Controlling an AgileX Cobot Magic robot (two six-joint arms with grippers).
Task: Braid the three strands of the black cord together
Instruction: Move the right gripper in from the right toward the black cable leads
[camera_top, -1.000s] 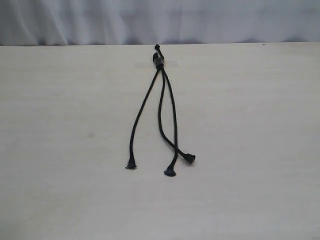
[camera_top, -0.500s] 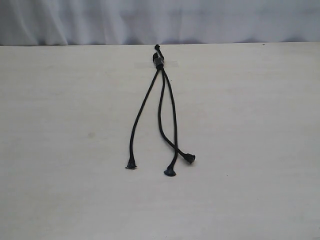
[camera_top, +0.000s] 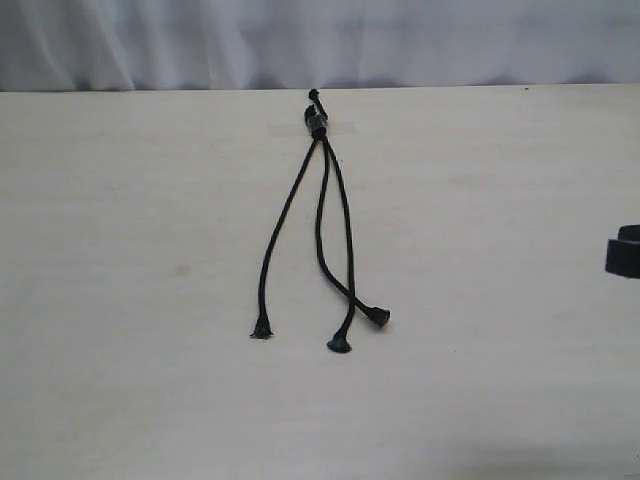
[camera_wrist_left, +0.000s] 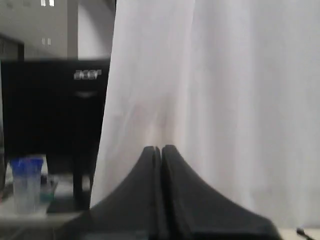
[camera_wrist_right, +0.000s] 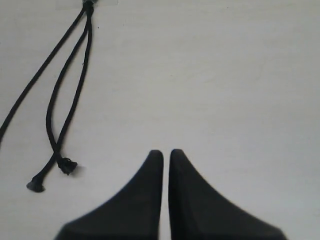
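Right gripper (camera_wrist_right: 166, 152), jaws almost together and empty, hovers over the table (camera_top: 120, 300); left gripper (camera_wrist_left: 161, 148), jaws pressed together, faces a curtain (camera_wrist_left: 225, 100). Centre frame lies the black cord (camera_top: 318, 124), knot uppermost. Its three strands (camera_top: 318, 225) look unbraided, so all the braiding remains.

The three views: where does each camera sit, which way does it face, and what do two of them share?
Exterior: off the arms, raised, looking down across the table at the cord and the curtain; a dark bit of the right arm shows at the edge.
Left wrist: facing level at the curtain and a monitor; the left gripper shows.
Right wrist: facing down at table and cord; the right gripper shows.
Shared: exterior and right wrist both show the cord.
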